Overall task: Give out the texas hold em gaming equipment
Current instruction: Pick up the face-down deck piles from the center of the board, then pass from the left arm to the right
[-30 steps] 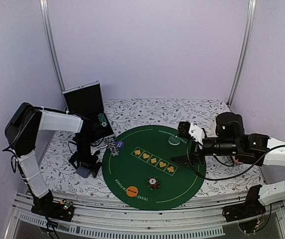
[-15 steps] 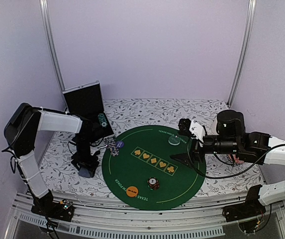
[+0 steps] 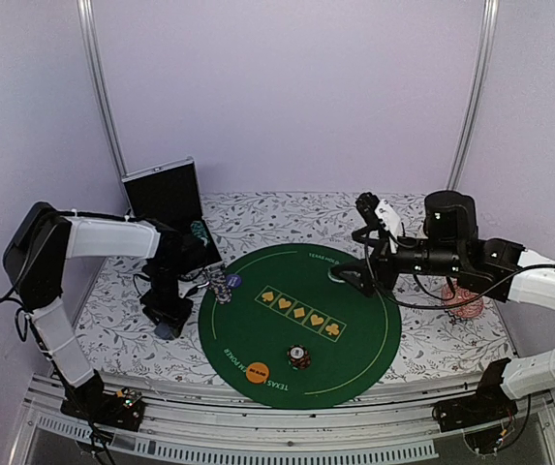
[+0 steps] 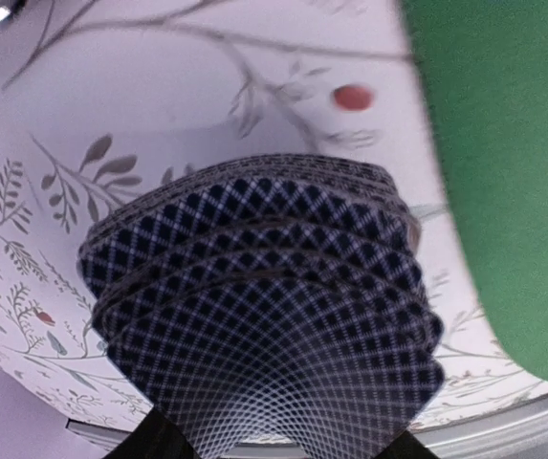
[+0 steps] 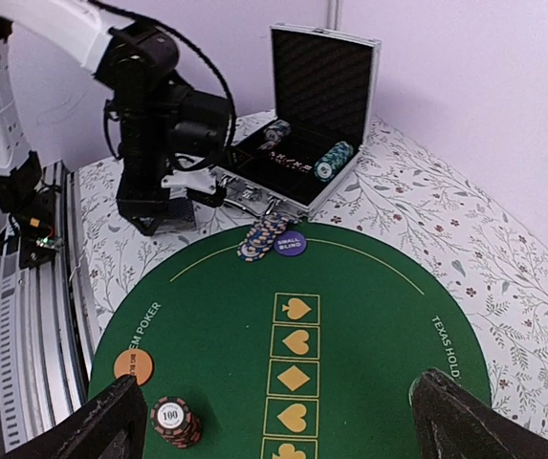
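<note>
Left wrist: one card deck (image 4: 264, 316), splayed, lattice backs up, held low over the floral surface (image 4: 159, 86) just off the green mat (image 4: 503, 172) edge. Can't count single cards. Left end effector (image 4: 278, 449): only its dark fingertips (image 4: 159, 445) show at the frame bottom, either side of the deck's near end. It is clenched on the deck.

Top: the left end effector is down at the mat's left edge. Right end effector (image 3: 357, 279) hangs over the mat's far-right rim, beside one clear disc (image 3: 338, 274).

Right wrist: right end effector is released, fingers wide, nothing between them. On the mat:
- 1 upright chip stack (image 5: 173, 421) at the near edge
- 1 orange disc (image 5: 132, 363) next to it
- 1 slumped chip stack (image 5: 262, 237) at the far-left rim
- 1 purple disc (image 5: 290, 244) touching that slumped stack

One open case (image 5: 321, 124) sits just behind that rim.

My read: the step is the deck pickup for dealing. Next it needs a straight lift so loose top cards don't shed. Then carry the deck over the mat.
</note>
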Motion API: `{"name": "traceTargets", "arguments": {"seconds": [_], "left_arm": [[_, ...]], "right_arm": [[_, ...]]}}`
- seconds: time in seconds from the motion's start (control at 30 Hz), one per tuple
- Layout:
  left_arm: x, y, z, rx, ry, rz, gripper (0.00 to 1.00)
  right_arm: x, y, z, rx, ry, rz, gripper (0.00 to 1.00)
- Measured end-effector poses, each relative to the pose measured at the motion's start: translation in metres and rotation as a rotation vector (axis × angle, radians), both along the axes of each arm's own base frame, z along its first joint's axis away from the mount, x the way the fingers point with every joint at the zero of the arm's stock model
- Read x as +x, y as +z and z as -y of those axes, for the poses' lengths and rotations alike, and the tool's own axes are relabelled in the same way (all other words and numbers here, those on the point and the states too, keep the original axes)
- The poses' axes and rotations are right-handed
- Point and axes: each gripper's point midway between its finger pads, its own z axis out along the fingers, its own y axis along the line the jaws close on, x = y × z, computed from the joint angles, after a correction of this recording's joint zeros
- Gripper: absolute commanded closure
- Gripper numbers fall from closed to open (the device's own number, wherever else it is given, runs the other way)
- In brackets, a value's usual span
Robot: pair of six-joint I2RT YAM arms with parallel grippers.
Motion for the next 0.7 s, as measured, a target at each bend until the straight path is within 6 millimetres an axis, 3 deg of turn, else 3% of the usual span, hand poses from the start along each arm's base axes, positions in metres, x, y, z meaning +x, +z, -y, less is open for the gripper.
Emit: {"name": "traceTargets", "arguments": {"seconds": [0.13,0.23,0.4,0.7], "left_arm": [[0.015,0.016,0.032,-0.031,-0.092,0.087,0.59],[0.029,0.042,0.076,-0.074,-0.228,0.198,0.59],[0.025,0.073,0.131,-0.105,-0.469,0.321,0.6],[0.012,0.093,0.179,-0.119,-0.727,0.395,0.61]], "right_arm": [[0.026,0.002,0.01,0.062,-0.09,-0.102,0.0],[0.042,-0.003,0.007,0.099,-0.113,-0.208,0.02],[0.061,-0.02,0.004,0.175,-0.111,-0.434,0.05],[0.062,-0.056,-0.031,0.199,-0.016,-0.708,0.08]]}}
